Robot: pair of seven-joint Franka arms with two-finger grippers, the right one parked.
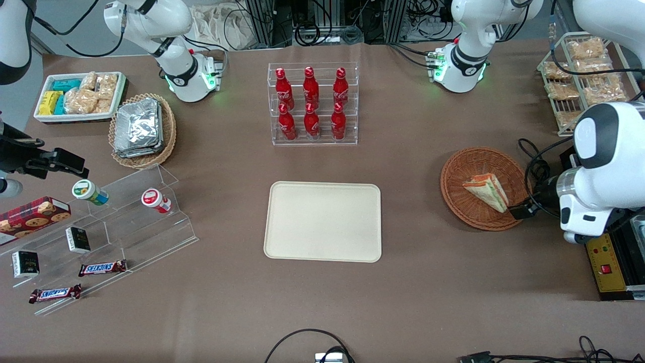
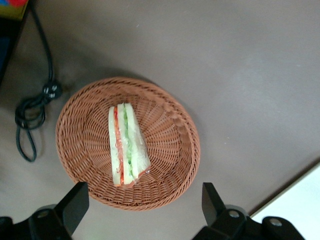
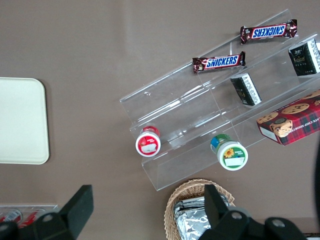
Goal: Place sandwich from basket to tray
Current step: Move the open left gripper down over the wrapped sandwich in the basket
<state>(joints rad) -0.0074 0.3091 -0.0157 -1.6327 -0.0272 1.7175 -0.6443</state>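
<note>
Gripper (image 2: 142,207) wide open, empty, hovering above basket (image 1: 456,194) rim at right of front frame. 1 sandwich (image 1: 488,191) lying in basket; 1 tray (image 1: 322,222) at frame centre, bare. Best to centre over wedge, align fingers w/ bread faces, descend, pinch gently, not crushing wrap.

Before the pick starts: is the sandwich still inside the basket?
Yes: the sandwich lies in the basket; the open gripper hovers above.
</note>
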